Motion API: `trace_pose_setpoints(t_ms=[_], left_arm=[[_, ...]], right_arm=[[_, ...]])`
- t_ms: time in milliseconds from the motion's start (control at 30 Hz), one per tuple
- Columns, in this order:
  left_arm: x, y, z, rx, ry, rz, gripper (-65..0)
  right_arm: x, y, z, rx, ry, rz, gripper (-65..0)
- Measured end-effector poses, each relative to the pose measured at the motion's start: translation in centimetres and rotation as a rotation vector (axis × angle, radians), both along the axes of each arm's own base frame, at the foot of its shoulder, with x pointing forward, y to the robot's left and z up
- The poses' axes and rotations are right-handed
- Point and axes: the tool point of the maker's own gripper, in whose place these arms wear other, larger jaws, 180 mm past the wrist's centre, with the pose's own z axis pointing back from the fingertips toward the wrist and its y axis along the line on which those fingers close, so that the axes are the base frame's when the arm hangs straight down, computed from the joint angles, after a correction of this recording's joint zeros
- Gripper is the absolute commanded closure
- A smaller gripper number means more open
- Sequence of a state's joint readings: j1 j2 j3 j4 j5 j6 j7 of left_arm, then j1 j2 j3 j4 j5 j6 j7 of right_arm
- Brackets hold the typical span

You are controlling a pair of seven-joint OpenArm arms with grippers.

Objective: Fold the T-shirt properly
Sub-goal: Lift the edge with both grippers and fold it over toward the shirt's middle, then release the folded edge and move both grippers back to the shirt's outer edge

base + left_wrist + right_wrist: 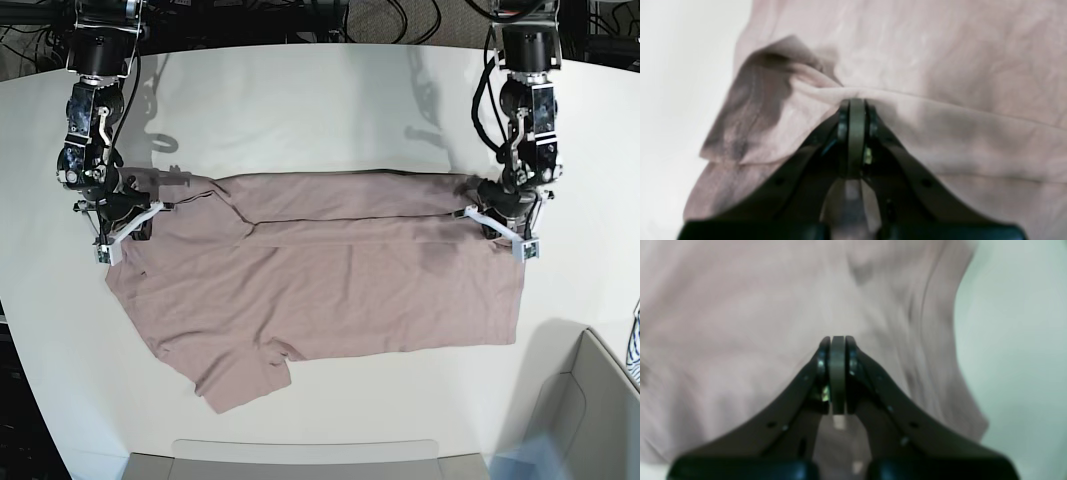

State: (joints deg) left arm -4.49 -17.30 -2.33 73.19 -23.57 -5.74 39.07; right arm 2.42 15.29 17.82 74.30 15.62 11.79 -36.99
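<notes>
A dusty mauve-pink T-shirt (330, 275), soft and wrinkled, is spread on the white table (320, 95). One short sleeve (245, 380) is seen at the near edge, pointing toward the camera. The long axis of the shirt runs from one arm across to the other. Along the far edge a folded-over band is seen, stretched between the two grippers. The left gripper (857, 103) is clamped on that fold at one end. The right gripper (837, 340) is pressed together at the opposite end of the cloth.
</notes>
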Motion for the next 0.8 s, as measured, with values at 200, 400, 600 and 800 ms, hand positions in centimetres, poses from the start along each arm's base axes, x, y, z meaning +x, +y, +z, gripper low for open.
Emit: trace_pose_setpoints(t_ms=[200, 400, 600, 800], left_arm=[[-5.8, 0.5, -2.5, 0.030, 0.044, -0.019, 0.0], [-11.3, 1.5, -2.5, 0.093, 0.060, -0.049, 0.0], [-14.7, 1.6, -2.1, 0.115, 0.099, -0.085, 0.0], [-18.9, 2.6, -1.8, 0.114, 0.137, -0.068, 0.0]], right_arm=[[-3.2, 0.5, -0.9, -0.003, -0.005, 0.022, 0.0], [-7.8, -0.6, -1.0, -0.026, 0.014, 0.017, 0.0], [-11.8, -3.1, -0.3, -0.095, 0.069, -0.001, 0.0], [-16.1, -5.6, -0.2, -0.168, 0.135, -0.023, 0.0]])
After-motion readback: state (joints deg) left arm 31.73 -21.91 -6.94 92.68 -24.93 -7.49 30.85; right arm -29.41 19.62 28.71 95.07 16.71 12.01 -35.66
